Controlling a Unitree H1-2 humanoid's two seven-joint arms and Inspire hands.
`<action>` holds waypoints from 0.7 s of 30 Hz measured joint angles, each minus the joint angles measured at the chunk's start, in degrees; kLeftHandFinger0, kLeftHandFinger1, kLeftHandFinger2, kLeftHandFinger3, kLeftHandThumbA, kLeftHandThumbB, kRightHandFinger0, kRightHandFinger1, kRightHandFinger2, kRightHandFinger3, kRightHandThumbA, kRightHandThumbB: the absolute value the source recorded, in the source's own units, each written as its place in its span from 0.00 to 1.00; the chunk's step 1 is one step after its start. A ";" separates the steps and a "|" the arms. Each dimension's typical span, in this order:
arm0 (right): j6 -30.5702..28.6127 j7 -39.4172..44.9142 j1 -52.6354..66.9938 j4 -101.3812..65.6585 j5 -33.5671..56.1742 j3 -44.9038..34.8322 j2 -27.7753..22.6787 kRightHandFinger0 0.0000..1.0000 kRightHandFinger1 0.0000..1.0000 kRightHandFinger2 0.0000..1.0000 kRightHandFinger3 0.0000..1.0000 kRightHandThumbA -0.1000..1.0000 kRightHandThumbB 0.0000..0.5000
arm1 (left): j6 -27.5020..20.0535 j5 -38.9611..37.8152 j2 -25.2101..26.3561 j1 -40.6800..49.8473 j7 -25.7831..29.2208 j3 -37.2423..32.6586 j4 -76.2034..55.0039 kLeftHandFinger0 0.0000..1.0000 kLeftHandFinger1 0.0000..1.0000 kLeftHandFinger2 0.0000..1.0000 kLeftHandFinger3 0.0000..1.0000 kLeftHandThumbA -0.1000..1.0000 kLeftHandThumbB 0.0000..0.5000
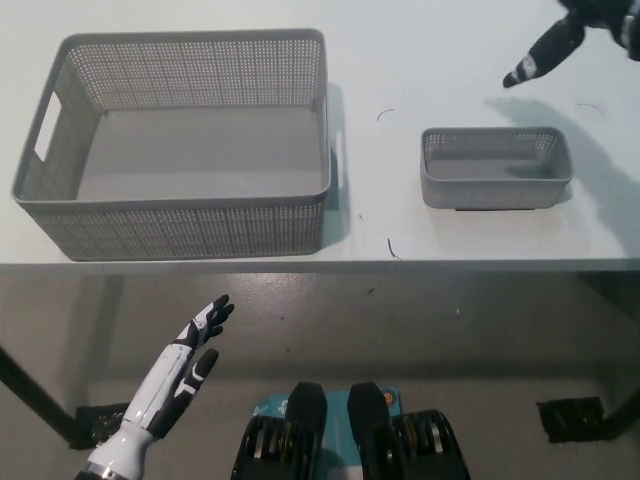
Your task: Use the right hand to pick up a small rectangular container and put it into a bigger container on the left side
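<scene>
A small grey rectangular mesh basket [495,168] stands upright on the white table [440,60], right of centre, with nothing in it. A large grey mesh basket [185,140] with handle slots stands to its left, also holding nothing. My black right hand [565,35] hangs above the table at the top right corner, behind and to the right of the small basket; its fingers are spread and hold nothing. Most of it is cut off by the picture's edge. My white left hand [185,365] rests open below the table's front edge at the lower left.
The table's front edge [320,264] runs across the middle of the picture, with grey floor below it. A few thin dark threads [391,248] lie on the table between the baskets. A black floor plate [570,418] sits at the lower right.
</scene>
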 measured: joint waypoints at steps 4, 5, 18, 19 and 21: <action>-0.09 4.00 -4.37 10.16 -1.17 4.86 3.23 1.00 1.00 1.00 1.00 1.00 0.81 | 0.01 0.26 -0.13 0.01 0.02 0.02 0.00 1.00 1.00 1.00 1.00 1.00 0.56; -0.33 5.87 -6.13 14.72 -1.75 6.58 4.81 1.00 1.00 1.00 1.00 1.00 0.81 | 0.01 0.45 -0.17 0.01 0.05 0.06 0.00 1.00 1.00 1.00 1.00 1.00 0.56; -2.91 14.03 -16.88 36.85 -7.24 15.46 14.69 1.00 1.00 1.00 1.00 1.00 0.93 | 0.14 1.84 -0.37 0.20 0.26 0.35 -0.09 1.00 1.00 1.00 1.00 1.00 0.51; -3.02 14.04 -16.99 37.39 -7.68 15.64 15.05 1.00 1.00 1.00 1.00 1.00 0.95 | 0.16 1.89 -0.39 0.21 0.26 0.36 -0.09 1.00 1.00 1.00 1.00 1.00 0.50; -3.03 13.99 -16.88 37.95 -8.14 15.72 15.44 1.00 1.00 1.00 1.00 1.00 0.96 | 0.22 1.93 -0.41 0.28 0.26 0.40 -0.10 1.00 1.00 1.00 1.00 1.00 0.50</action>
